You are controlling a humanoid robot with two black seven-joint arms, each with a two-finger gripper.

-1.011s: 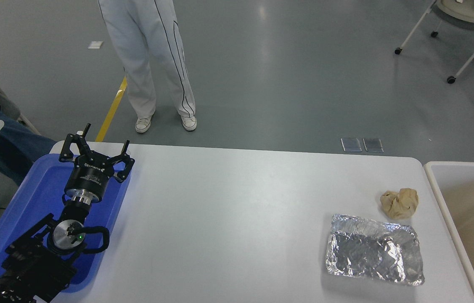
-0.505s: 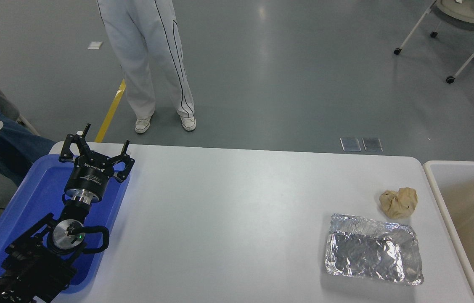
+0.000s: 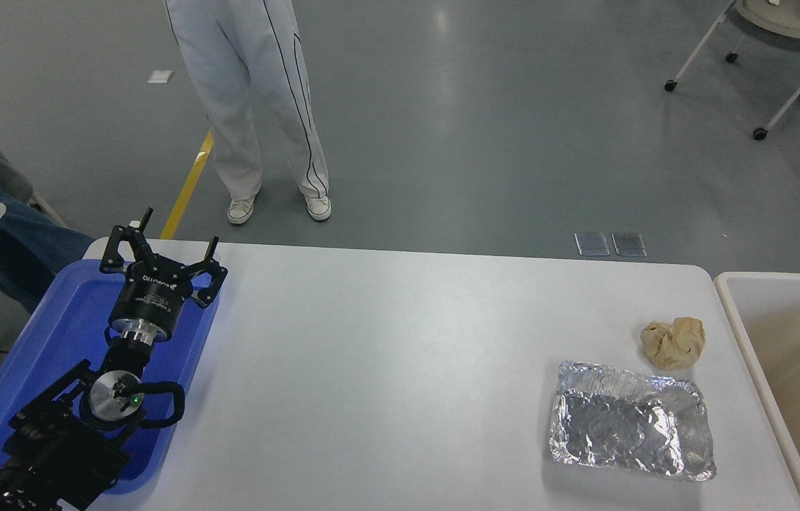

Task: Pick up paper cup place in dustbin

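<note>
Blue plastic marks the lower left of the frame: one flat blue tray [image 3: 23,376] on the white table [image 3: 385,355]. Above the tray sits one black arm, the left one, and its left gripper [image 3: 160,250] points up the picture with fingers spread apart and nothing between them. No second arm shows. At the top left of centre, one person [image 3: 250,99] stands on the grey floor [image 3: 513,128] beyond the table, seen from the waist down. At the upper right stands one wheeled chair [image 3: 783,42]. On the table's right side lie one crumpled tan paper ball [image 3: 673,341] and, just below it, one crinkled silver foil tray [image 3: 630,429]. At the right edge is one dustbin [image 3: 754,355], white-rimmed with beige walls, well apart from the gripper. No paper cup can be seen anywhere in the frame.
</note>
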